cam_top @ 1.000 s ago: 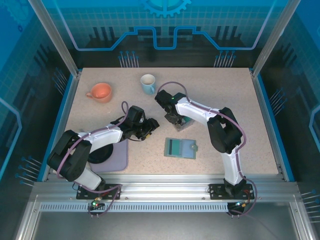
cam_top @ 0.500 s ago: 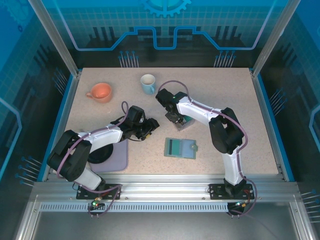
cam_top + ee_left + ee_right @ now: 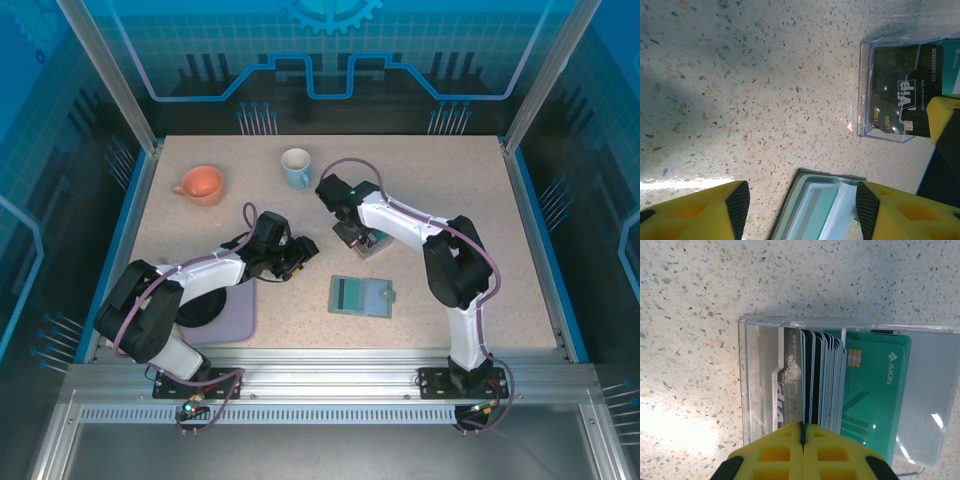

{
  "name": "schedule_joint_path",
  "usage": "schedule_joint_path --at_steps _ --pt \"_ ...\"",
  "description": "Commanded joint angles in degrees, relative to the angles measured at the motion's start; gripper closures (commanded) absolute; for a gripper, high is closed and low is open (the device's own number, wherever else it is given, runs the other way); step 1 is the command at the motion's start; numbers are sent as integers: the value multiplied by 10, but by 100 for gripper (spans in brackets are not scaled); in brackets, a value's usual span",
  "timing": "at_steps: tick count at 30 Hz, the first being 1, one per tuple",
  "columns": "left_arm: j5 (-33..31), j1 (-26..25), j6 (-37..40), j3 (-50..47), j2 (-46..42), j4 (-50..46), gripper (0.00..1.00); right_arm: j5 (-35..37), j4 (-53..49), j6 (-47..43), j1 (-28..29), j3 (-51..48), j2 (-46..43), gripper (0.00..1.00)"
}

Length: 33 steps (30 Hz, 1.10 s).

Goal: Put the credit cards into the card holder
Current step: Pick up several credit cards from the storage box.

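Observation:
The credit cards [image 3: 822, 375] stand on edge as a stack in a small clear box [image 3: 368, 243]; a dark VIP card [image 3: 900, 95] is at one end and a teal card [image 3: 872, 390] at the other. My right gripper [image 3: 802, 432] hangs over the box with its jaws pressed together, and a thin card edge runs into the seam. The card holder [image 3: 361, 296] lies open on the table, a teal card showing inside. Its corner [image 3: 812, 210] lies just ahead of my left gripper [image 3: 802, 205], which is open with nothing between its pads [image 3: 737, 207].
An orange mug [image 3: 200, 184] and a pale blue mug [image 3: 296, 167] stand at the back of the table. A lavender mat [image 3: 232, 318] lies under my left arm near the front left edge.
My right gripper has shifted slightly to the right and back over the clear box. The left arm and the card holder have not moved.

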Motion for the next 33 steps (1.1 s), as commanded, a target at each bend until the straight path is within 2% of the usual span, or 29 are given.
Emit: schedule_joint_path --at_steps 1,13,17,22,28,33 --pt "13 5 -7 -3 0 5 39 -40 -20 14 -11 -3 -38 100" --pt "34 8 0 8 -18 27 38 -180 -24 46 -60 -19 -129 100" --pt "73 19 -19 2 -18 95 34 -276 -6 75 -97 -37 -163 100" --pt "139 38 -59 2 -1 213 26 -481 67 152 -165 -89 -220 100" --pt "207 45 -119 30 55 358 24 -599 124 222 -199 -122 -260 100" --pt "235 44 -149 62 82 429 23 -648 157 259 -211 -135 -276 100"
